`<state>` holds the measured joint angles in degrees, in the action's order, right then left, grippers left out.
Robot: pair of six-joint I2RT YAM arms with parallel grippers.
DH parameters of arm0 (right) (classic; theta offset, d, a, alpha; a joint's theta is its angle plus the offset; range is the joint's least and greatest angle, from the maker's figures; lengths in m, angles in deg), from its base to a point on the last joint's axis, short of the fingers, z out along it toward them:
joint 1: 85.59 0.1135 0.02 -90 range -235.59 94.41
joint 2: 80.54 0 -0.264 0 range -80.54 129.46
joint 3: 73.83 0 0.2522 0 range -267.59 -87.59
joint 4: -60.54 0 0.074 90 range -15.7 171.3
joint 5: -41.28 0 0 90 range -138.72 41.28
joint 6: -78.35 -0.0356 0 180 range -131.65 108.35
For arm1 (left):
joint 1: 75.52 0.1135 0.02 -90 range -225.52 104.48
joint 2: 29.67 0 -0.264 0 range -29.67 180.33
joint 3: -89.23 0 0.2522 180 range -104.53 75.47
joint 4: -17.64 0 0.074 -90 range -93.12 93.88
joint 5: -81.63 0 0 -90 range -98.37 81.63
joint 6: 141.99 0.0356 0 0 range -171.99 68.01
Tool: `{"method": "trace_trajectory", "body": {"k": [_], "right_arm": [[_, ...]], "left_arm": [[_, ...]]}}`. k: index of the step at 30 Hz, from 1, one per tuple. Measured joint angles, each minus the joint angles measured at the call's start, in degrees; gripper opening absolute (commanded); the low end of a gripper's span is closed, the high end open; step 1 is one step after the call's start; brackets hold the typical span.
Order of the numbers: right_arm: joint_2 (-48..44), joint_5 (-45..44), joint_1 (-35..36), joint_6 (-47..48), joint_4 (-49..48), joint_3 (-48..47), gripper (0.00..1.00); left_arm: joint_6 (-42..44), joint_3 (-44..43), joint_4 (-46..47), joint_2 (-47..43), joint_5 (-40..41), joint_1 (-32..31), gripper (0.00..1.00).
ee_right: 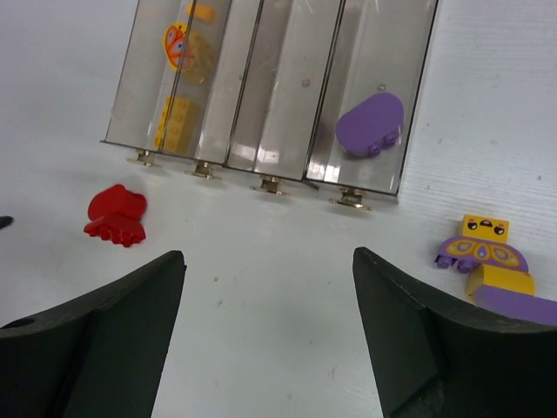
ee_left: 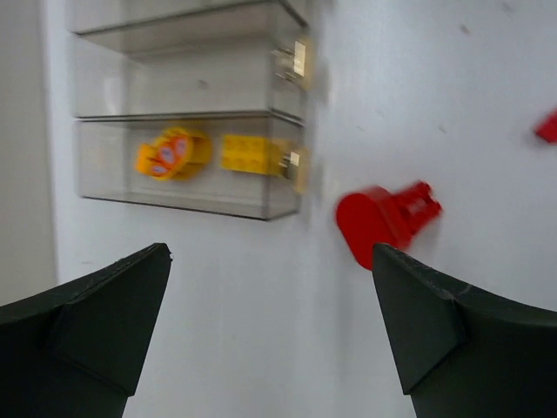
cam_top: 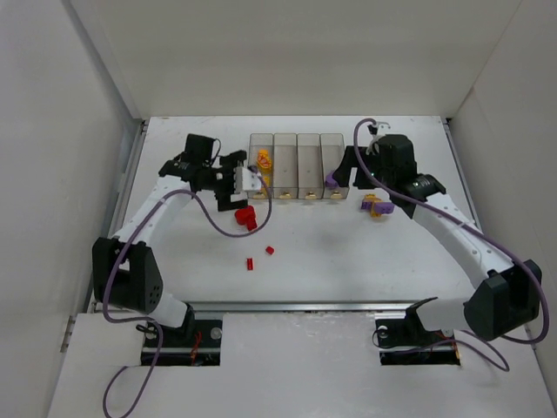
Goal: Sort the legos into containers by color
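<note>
**Top view.** You had the four joined bins (cam_top: 309, 161) set in a row at the far middle of the table (cam_top: 348, 270). The leftmost bin held the yellow pieces (cam_top: 263, 159). The rightmost held one purple piece (cam_top: 332, 180), close to its near end. A red piece (cam_top: 247, 217) lay on the table, just near of the leftmost bin and slightly to its left. Two red bits (cam_top: 269, 251) lay nearer still, apart from each other. A purple and yellow cluster (cam_top: 377, 205) lay just right of the rightmost bin's near end.

**Left wrist view (blurred).** Your left gripper (ee_left: 270, 322) had its jaws spread wide, with nothing between them. It hung over bare table beside the leftmost bin (ee_left: 174, 187). In that bin lay a round orange piece and a yellow brick (ee_left: 248, 154). The red piece (ee_left: 383, 218) lay outside the bin, ahead of one dark finger (ee_left: 452, 331) and not touching it.

**Right wrist view.** Your right gripper (ee_right: 270, 340) was likewise wide apart and held nothing. It faced the bins' near ends (ee_right: 278, 87), each fitted with a tan tab (ee_right: 270, 185). The purple piece (ee_right: 370, 124) sat inside the rightmost bin. The cluster (ee_right: 487, 252), topped by a yellow block with a face, rested on the table beyond one finger (ee_right: 435, 331). The red piece (ee_right: 116, 213) lay at the other side, outside the bins.
</note>
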<state>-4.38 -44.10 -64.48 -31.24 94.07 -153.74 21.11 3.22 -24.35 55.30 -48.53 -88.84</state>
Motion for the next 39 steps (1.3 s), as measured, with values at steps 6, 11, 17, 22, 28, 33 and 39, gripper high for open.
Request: {"method": "trace_trajectory", "body": {"k": [6,11,17,22,28,33,39], "right_arm": [[-1.2,0.4,3.0,0.0,2.1,1.5,0.83],[-2.0,0.4,4.4,-0.1,2.1,2.4,0.83],[-3.9,0.3,4.5,-0.3,2.5,5.2,0.83],[-5.4,-0.1,4.8,-0.3,2.9,7.2,0.83],[-5.5,-0.2,4.9,-0.3,2.6,7.8,0.83],[-4.7,-0.3,4.9,0.0,2.6,7.9,0.83],[-3.6,-0.3,4.9,0.4,2.6,7.9,0.83]], "left_arm": [[23.0,6.6,-11.4,1.4,6.3,-2.7,0.99],[34.1,6.4,-16.6,2.9,14.5,-6.8,0.94],[38.4,3.7,-19.1,11.0,22.4,-13.2,0.88],[39.4,2.4,-19.1,14.7,26.0,-15.0,0.8],[39.8,2.3,-18.0,15.7,30.4,-15.0,0.64],[40.0,1.9,-16.9,17.7,32.3,-15.2,0.49],[40.1,1.6,-15.8,18.8,32.7,-16.0,0.2]]}}
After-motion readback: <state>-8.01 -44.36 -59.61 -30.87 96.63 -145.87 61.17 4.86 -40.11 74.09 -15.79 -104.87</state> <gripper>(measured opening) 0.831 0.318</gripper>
